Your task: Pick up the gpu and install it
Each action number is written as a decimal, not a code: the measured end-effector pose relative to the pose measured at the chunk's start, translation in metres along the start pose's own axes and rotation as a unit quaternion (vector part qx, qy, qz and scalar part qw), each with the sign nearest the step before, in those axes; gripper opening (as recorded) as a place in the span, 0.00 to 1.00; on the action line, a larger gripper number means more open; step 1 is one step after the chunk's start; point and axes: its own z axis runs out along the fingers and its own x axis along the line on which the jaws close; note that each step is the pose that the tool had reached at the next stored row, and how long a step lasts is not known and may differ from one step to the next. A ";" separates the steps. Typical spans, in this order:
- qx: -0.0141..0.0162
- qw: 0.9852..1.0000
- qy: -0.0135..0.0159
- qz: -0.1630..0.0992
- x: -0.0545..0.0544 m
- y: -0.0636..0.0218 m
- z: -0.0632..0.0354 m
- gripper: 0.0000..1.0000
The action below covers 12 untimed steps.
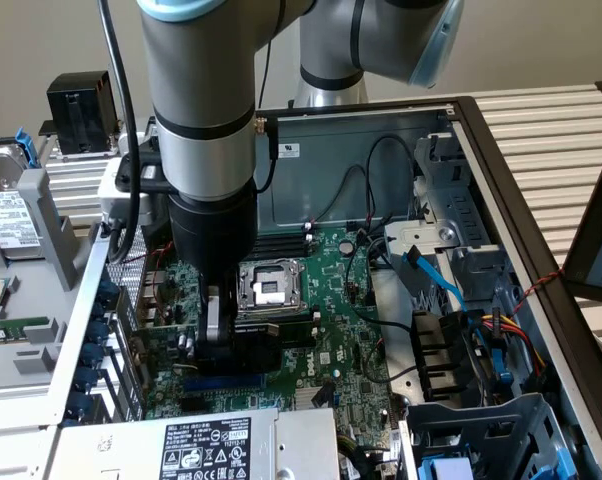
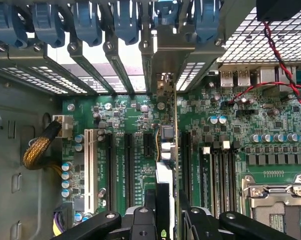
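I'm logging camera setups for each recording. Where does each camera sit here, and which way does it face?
Exterior view: off the arm, above the open computer case, looking down onto the motherboard; the arm and gripper show.
Wrist view: on the wrist, looking past the fingers at the motherboard's slots and the blue clips; the two fingers show.
Shared: the motherboard, its processor socket, and the graphics card clamped in the gripper.

gpu (image 2: 166,135) upright over mobo (image 2: 270,125), in case (image 1: 321,170).
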 end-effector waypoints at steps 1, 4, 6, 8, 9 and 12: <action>0.000 1.000 0.000 0.000 0.000 0.0000 0.0001 0.27; 0.000 1.000 0.001 0.000 0.000 0.0000 0.0004 0.27; 0.000 1.000 0.001 0.000 0.000 0.0000 0.0008 0.27; 0.000 1.000 0.002 0.000 -0.001 0.0000 0.0011 0.27; 0.000 1.000 0.002 0.000 -0.001 0.0000 0.0012 0.27; 0.000 1.000 0.004 0.000 -0.002 0.0000 0.0016 0.27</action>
